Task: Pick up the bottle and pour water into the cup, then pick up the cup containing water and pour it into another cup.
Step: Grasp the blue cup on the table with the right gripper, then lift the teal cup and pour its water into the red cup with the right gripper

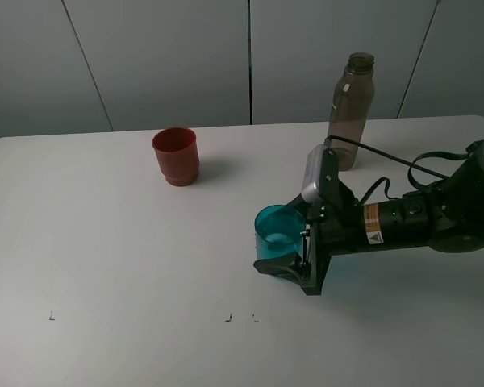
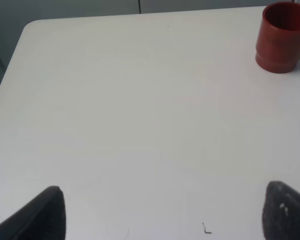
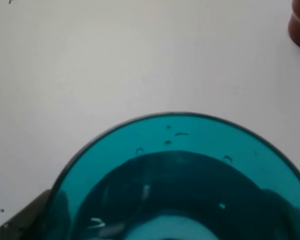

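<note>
The teal cup [image 1: 273, 242] stands upright on the white table right of centre, with water in its bottom [image 3: 175, 200]. My right gripper [image 1: 278, 235] reaches in from the right, one finger on each side of the cup, closing on it; in the right wrist view the cup fills the space between the fingers [image 3: 20, 222]. The smoky bottle [image 1: 351, 109] stands uncapped at the back, behind the right arm. The red cup [image 1: 176, 156] stands at the back left of centre, also seen as a red cup [image 2: 284, 37] in the left wrist view. My left gripper [image 2: 162, 215] hovers open over bare table.
The right arm's black cable [image 1: 387, 161] loops over the table just in front of the bottle. Small pen marks [image 1: 228, 318] dot the table near its front edge. A grey panelled wall [image 1: 169, 56] stands behind the table.
</note>
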### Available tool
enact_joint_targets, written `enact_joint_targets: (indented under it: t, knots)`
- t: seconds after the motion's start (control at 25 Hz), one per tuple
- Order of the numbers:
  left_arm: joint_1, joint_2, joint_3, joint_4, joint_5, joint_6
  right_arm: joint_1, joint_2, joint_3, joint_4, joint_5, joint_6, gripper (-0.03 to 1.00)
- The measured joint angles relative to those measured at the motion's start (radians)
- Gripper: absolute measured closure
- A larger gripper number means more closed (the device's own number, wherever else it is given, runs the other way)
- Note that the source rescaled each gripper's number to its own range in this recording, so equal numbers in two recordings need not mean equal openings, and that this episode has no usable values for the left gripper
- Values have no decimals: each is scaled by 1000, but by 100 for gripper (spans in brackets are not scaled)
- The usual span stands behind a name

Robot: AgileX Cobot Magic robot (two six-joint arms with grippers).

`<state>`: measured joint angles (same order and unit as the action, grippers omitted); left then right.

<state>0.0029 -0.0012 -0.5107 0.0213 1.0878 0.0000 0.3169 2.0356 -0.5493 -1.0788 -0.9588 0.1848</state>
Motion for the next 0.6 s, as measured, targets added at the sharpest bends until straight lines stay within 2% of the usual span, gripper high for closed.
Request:
enact_joint_targets:
  t: [0.04, 0.6]
  knots:
    - [0, 0, 0, 0, 0, 0, 0, 0, -2, 0, 0, -2, 89]
    - [0, 0, 0, 0, 0, 0, 0, 0, -3, 0, -2, -6, 89]
